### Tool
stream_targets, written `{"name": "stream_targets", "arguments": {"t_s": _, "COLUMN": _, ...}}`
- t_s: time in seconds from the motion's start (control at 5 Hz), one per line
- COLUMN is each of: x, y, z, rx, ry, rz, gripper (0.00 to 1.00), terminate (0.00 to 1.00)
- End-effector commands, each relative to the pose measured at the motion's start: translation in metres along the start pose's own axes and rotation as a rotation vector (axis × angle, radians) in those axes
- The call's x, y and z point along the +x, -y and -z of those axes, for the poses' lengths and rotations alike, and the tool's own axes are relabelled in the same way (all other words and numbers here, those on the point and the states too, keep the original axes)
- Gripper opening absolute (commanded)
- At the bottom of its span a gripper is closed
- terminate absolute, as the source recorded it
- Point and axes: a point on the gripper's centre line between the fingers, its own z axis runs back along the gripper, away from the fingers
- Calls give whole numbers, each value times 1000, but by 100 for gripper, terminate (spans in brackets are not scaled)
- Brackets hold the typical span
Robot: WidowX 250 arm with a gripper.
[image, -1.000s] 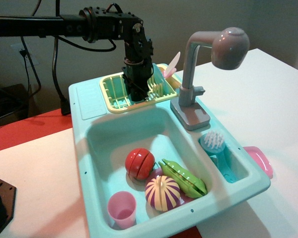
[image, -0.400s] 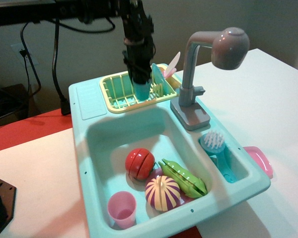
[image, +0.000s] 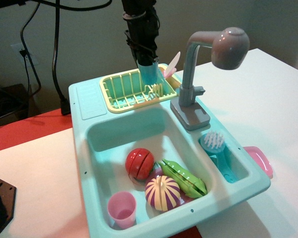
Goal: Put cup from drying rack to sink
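My gripper (image: 145, 58) is shut on the blue-teal cup (image: 150, 75) and holds it in the air above the right half of the pale yellow drying rack (image: 120, 90). The cup hangs clear of the rack's slats. The light turquoise sink (image: 105, 133) lies in front of the rack, with its deep basin below and nearer the camera than the cup. The grey faucet (image: 208, 59) stands to the right of the cup.
In the basin lie a red toy tomato (image: 139, 164), a green pea pod (image: 184, 178), a striped purple-yellow ball (image: 162, 193) and a pink cup (image: 121, 209). A teal brush (image: 216, 145) sits in the side compartment. A pink tray (image: 259, 160) lies at the right.
My gripper rose out of the drying rack with the blue-teal cup in it and shifted a little to the right. The things in the basin did not move.
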Motion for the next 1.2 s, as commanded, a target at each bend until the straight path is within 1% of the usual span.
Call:
{"name": "stream_targets", "arguments": {"t_s": 0.0, "x": -19, "y": 58, "z": -31, "rx": -58, "ry": 55, "rz": 118, "gripper": 0, "terminate": 0}}
{"name": "stream_targets", "arguments": {"t_s": 0.2, "x": -35, "y": 83, "z": -21, "rx": -76, "ry": 21, "rz": 172, "gripper": 0, "terminate": 0}}
{"name": "stream_targets", "arguments": {"t_s": 0.4, "x": -45, "y": 84, "z": -11, "rx": -62, "ry": -16, "rz": 158, "gripper": 0, "terminate": 0}}
{"name": "stream_targets", "arguments": {"t_s": 0.6, "x": -55, "y": 74, "z": 6, "rx": -27, "ry": -45, "rz": 151, "gripper": 0, "terminate": 0}}
{"name": "stream_targets", "arguments": {"t_s": 0.8, "x": -60, "y": 66, "z": 16, "rx": -14, "ry": -63, "rz": 136, "gripper": 0, "terminate": 0}}
{"name": "stream_targets", "arguments": {"t_s": 1.0, "x": -62, "y": 61, "z": 22, "rx": -3, "ry": -68, "rz": 131, "gripper": 0, "terminate": 0}}
